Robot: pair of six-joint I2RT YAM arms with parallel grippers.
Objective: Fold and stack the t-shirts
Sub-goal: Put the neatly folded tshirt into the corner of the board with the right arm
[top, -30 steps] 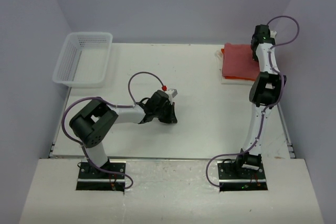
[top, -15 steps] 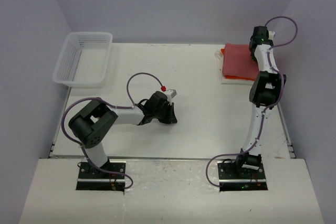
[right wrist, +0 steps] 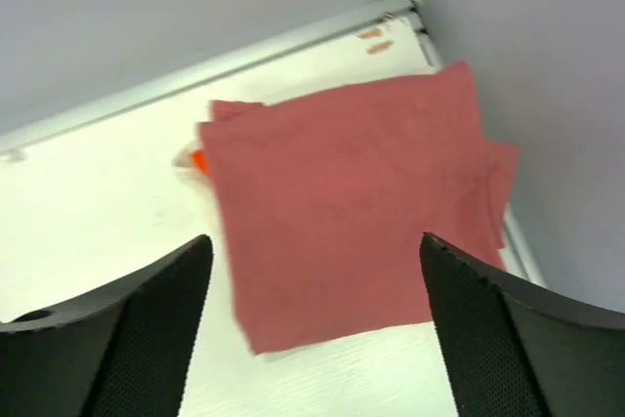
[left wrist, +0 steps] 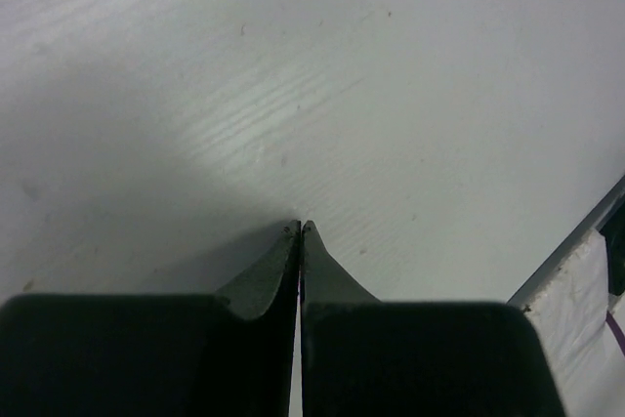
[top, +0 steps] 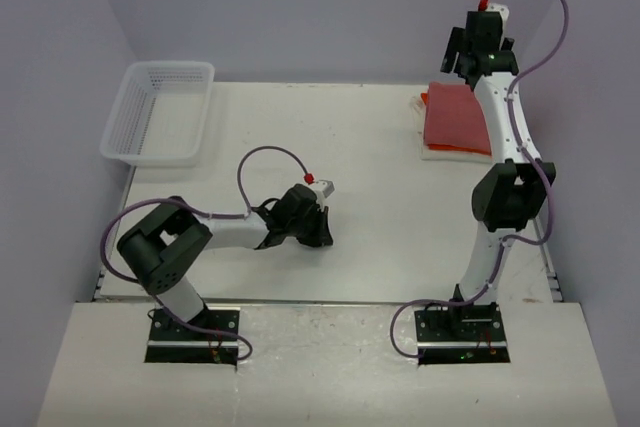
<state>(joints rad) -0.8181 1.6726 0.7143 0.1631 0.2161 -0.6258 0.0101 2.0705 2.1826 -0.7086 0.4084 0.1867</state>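
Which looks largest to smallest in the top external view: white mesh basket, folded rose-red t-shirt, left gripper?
1. White mesh basket, clearly the largest.
2. Rose-red t-shirt, partly hidden behind the right arm.
3. Left gripper, smallest.

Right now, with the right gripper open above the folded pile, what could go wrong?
1. The rose-red shirt lies skewed on top. A flap juts toward the wall and the orange shirt peeks out on the other side, so the stack may slump or count as untidy.
2. The right gripper hangs open well above it, so a descent could snag the top layer.
3. The pile sits near the far right edge of the table, where a nudge might shove it against the wall.
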